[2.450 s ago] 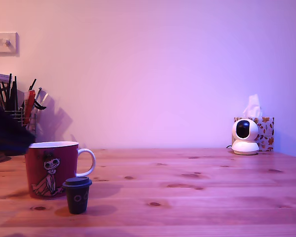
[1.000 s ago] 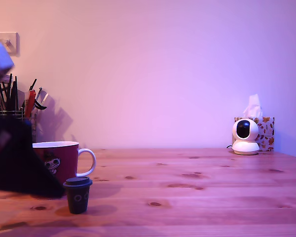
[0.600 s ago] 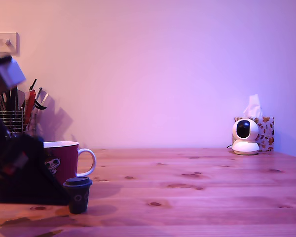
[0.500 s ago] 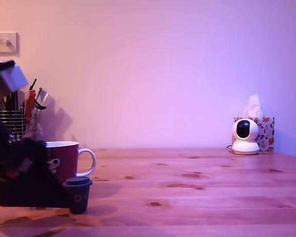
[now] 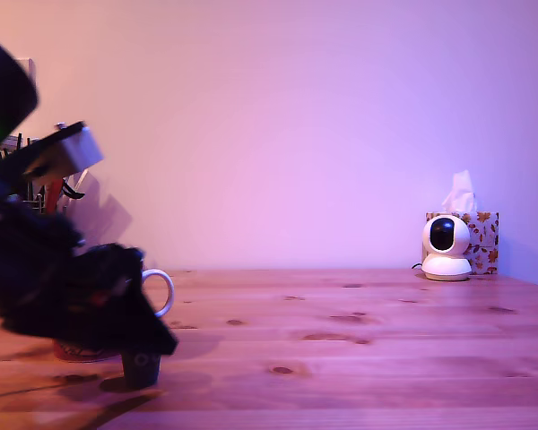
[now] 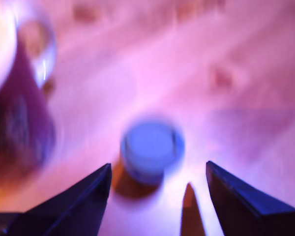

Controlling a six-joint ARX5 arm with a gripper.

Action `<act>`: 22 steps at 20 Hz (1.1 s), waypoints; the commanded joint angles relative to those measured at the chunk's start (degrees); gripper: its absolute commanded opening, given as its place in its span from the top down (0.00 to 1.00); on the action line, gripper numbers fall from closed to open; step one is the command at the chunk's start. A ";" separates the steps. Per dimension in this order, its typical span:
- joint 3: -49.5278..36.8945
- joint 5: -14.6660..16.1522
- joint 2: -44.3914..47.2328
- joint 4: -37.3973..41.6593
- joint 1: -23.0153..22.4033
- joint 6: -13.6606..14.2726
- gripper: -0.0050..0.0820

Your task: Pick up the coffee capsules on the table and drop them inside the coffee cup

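While gripper [image 6: 157, 182] spread over capsule [image 6: 151, 150], knotty pine table [image 5: 359, 358], plain wall [image 5: 296, 116], tissue box [image 5: 480, 237] far right.

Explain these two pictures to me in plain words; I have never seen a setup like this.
The big dark blurred shape is a robot arm. It ends in a two-fingered tool, open and holding nothing.

One picture comes from a camera standing off the arm, looking across a wooden table. The other comes from a camera on the arm's wrist, looking down between the two dark fingers.

On the table stands a small dark coffee capsule, partly covered by the arm; in the blurred wrist view it shows a bluish lid ahead of the open fingers. Beside it is a dark red coffee cup with a white handle. Far back on the exterior view's right stand a small white camera and a tissue box.
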 commanded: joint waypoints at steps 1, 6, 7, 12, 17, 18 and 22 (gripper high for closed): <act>0.68 0.07 1.90 0.46 0.42 1.33 0.30; 1.77 0.04 4.52 0.48 0.59 2.43 0.31; 1.95 0.02 4.98 0.52 0.66 2.58 0.33; 2.80 0.04 5.14 0.52 0.81 5.11 0.62; 2.97 0.09 5.14 0.61 0.96 5.57 0.68; 2.99 0.09 5.11 0.70 0.96 5.57 0.68; 4.26 0.28 3.45 0.79 0.94 5.55 0.68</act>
